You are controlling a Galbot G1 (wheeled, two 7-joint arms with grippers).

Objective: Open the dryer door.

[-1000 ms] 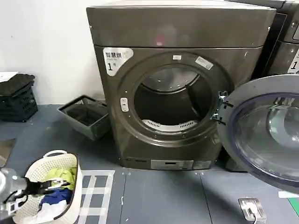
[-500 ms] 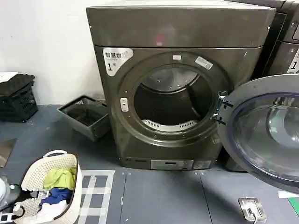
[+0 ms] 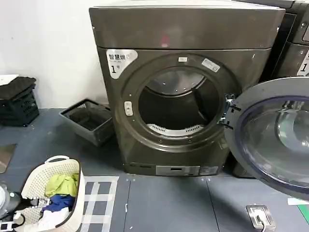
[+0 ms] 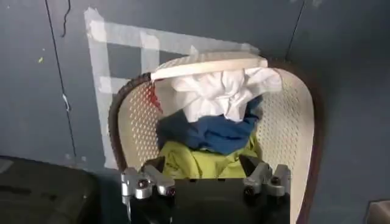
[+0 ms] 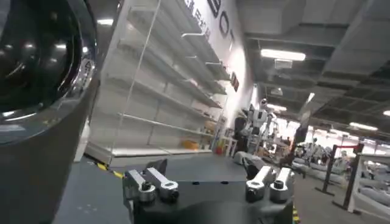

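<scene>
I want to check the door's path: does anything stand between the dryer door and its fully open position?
Nothing visible does. The dryer door already hangs swung wide to the right of the dryer, and the drum opening is exposed. The basket sits on the floor far to the left, away from the door.

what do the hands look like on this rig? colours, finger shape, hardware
Both look alike in the wrist views. The left hand has a black body and two silver-grey metal finger brackets with dark round screw heads, tipped by black fingers. The right hand has the same black body, silver brackets and screws, with dark fingers. No cables or markings are visible on either.
</scene>
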